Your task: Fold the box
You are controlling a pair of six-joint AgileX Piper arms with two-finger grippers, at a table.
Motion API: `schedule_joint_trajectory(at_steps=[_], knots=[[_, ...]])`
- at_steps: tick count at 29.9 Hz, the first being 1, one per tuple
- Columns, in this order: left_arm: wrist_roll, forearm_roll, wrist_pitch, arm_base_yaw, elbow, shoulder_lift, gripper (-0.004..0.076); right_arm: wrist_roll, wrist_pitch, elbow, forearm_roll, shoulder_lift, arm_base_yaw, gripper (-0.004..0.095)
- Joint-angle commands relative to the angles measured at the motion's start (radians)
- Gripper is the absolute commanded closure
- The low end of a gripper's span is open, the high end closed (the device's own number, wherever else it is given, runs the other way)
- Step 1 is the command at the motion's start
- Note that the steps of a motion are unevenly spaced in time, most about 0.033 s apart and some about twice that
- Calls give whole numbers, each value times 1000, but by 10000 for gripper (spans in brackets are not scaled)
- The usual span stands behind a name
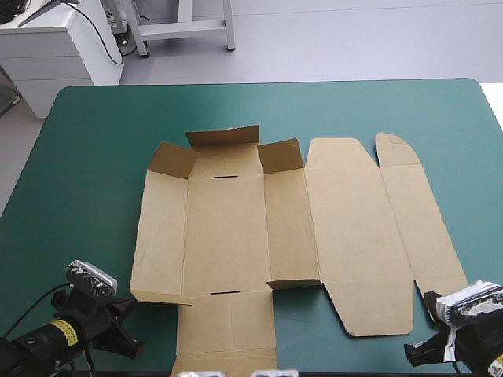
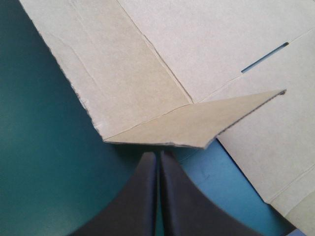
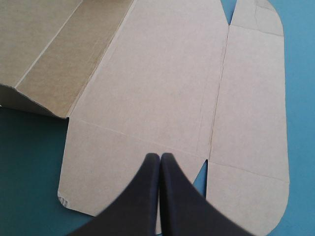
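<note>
The brown box [image 1: 228, 236] lies opened out in the middle of the teal-green tabletop [image 1: 86, 157], mostly flat. At its far end three flaps [image 1: 222, 145] stand raised over the left half. The wide lid panel [image 1: 346, 212] and its narrow side strip lie flat to the right. The left end effector [image 2: 158, 155] has its black fingers pressed together into one point, holding nothing, just short of the box's near left corner. There a corner flap [image 2: 197, 128] tilts up off the cover, and a thin slot [image 2: 264, 57] shows beyond it. The right end effector [image 3: 160, 156] is likewise pressed together and empty, its tip over the lid panel's near flap; it does not touch the board.
</note>
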Motion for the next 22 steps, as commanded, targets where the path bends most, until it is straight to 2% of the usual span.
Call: schedule_joint_trajectory(at_steps=[1,12,16,22], knots=[[-1,-10,-55,-5,-25,8,723,5,-58,17,12,-6,-11,923],[-1,13,-36,-5,-63,8,723,5,-87,44,8,-13,-11,923],[-12,22,33,-5,-146,8,723,-2,-89,44,8,-13,-11,924],[-63,37,35,-5,-300,67,722,-2,-95,44,8,-13,-11,923]])
